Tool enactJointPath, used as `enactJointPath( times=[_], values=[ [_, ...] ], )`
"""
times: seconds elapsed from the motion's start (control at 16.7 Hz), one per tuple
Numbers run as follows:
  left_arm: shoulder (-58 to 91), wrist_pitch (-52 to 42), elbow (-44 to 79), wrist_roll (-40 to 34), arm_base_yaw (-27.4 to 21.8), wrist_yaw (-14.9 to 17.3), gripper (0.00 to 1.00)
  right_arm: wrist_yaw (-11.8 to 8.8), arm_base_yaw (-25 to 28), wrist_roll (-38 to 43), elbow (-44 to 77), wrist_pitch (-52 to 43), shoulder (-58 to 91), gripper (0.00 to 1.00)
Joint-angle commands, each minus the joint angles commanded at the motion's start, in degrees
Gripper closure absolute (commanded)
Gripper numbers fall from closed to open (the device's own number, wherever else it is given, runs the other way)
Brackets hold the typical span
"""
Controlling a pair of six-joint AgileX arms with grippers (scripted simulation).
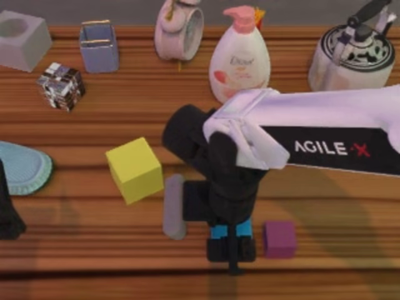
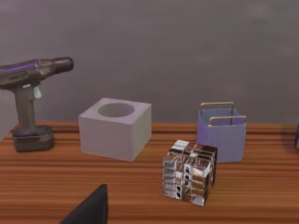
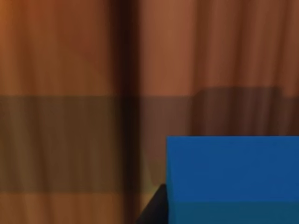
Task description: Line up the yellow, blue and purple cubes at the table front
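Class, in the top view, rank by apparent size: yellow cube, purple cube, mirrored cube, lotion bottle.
1. Lotion bottle
2. Yellow cube
3. Mirrored cube
4. Purple cube
The mirrored cube is only slightly bigger than the purple.

Right tool low, front centre

Large matte yellow cube: tabletop centre-left, skewed. Mid-sized bright blue cube: front centre, mostly hidden. Small matte purple cube: just right of blue.

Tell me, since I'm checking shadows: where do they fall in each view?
Top view: the right arm's shadow darkens the table beyond the purple cube. Right wrist view: a dark band crosses the planks above the blue cube. Left wrist view: soft shading under the mirrored cube.
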Motion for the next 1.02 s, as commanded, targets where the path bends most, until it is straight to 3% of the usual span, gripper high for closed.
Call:
enactJointPath(
  times=[0.12, 0.9, 1.02],
  values=[
    [0.00, 0.00, 0.00, 0.00, 0.00, 0.00, 0.00, 0.00, 0.00, 0.00, 0.00, 0.00, 0.00, 1.00],
    [0.00, 0.00, 0.00, 0.00, 0.00, 0.00, 0.00, 0.00, 0.00, 0.00, 0.00, 0.00, 0.00, 0.02],
    [0.00, 0.00, 0.00, 0.00, 0.00, 0.00, 0.00, 0.00, 0.00, 0.00, 0.00, 0.00, 0.00, 0.00]
  ],
)
